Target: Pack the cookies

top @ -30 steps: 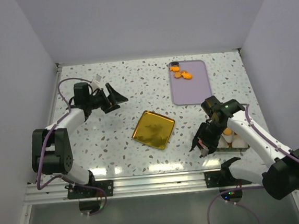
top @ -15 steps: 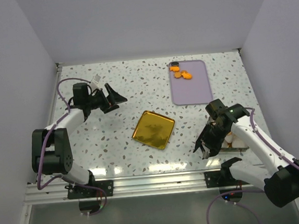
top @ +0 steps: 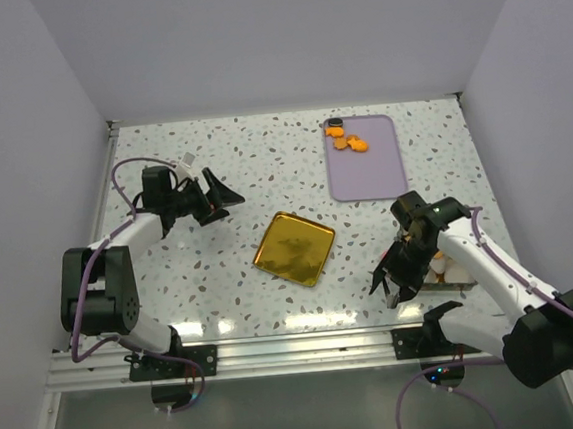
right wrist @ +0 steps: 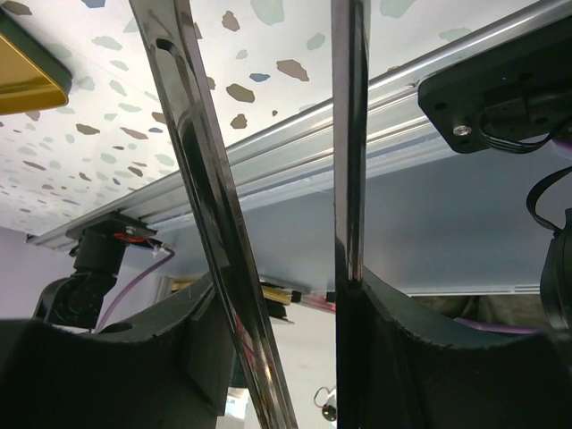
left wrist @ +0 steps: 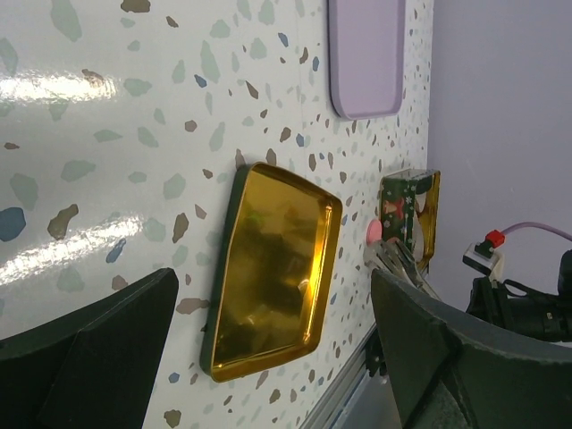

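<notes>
Several orange cookies (top: pixel 349 143) and a black one (top: pixel 336 122) lie at the far end of a purple tray (top: pixel 368 172). A pink cookie (left wrist: pixel 374 231) shows beside the tips of metal tongs (left wrist: pixel 398 261); I cannot tell if the tongs hold it. My right gripper (top: pixel 394 277) (right wrist: pixel 277 295) holds the tongs (right wrist: pixel 192 170), whose arms spread apart, just left of a small tin (top: pixel 450 268) (left wrist: pixel 413 213) with white cups and orange cookies in it. My left gripper (top: pixel 216 193) (left wrist: pixel 273 277) is open and empty at the far left.
A square gold tin lid (top: pixel 293 248) (left wrist: pixel 273 281) lies in the middle of the speckled table. The metal rail (top: pixel 298 346) runs along the near edge, close below the right gripper. Walls enclose the table on the left, right and back.
My right gripper with the tongs has shifted slightly nearer the rail beside the tin. My left gripper has barely moved.
</notes>
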Tool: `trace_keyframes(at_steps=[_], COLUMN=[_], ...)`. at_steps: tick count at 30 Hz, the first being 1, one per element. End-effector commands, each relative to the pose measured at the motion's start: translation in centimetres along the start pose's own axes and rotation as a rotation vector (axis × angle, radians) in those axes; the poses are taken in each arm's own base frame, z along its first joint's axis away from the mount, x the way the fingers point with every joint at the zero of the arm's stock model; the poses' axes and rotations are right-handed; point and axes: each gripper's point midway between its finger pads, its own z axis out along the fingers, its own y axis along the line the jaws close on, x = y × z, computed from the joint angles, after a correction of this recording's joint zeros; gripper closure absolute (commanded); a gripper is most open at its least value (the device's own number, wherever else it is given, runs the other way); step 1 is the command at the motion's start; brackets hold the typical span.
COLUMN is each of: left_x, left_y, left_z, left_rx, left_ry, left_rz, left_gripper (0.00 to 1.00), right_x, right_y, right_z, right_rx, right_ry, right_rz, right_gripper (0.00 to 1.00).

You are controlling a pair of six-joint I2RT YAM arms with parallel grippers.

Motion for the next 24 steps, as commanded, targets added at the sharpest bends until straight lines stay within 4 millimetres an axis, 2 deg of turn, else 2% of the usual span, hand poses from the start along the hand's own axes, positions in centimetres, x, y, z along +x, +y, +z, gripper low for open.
trace_keyframes(at_steps=[1,11,21,24], left_x=[-1.1,-1.2,-1.3,-1.3], left_y=[-1.2,-0.7,-0.4,-0.4], left_z=[-0.6,-0.6,-0.7,-0.7], left_rx=[0.037,0.032,0.030,0.030], left_ry=[-0.031,-0.029,-0.032,-0.033], left_rz=[0.066,0.062,0.057,0.056], left_gripper=[0.05,0.06,0.06,0.06], right_x=[1.6,0.8,1.0,0.8], right_y=[-3.1,-1.9,-1.4,-0.8], right_z=[-0.5,-0.5,0.5,0.4], right_rx=[0.161,0.155,0.119,0.103], right_ry=[0.070,0.072,0.098,0.096], right_rz=[0.095,0.079,0.088,0.088], right_gripper=[0.50,0.53,0.64,0.62])
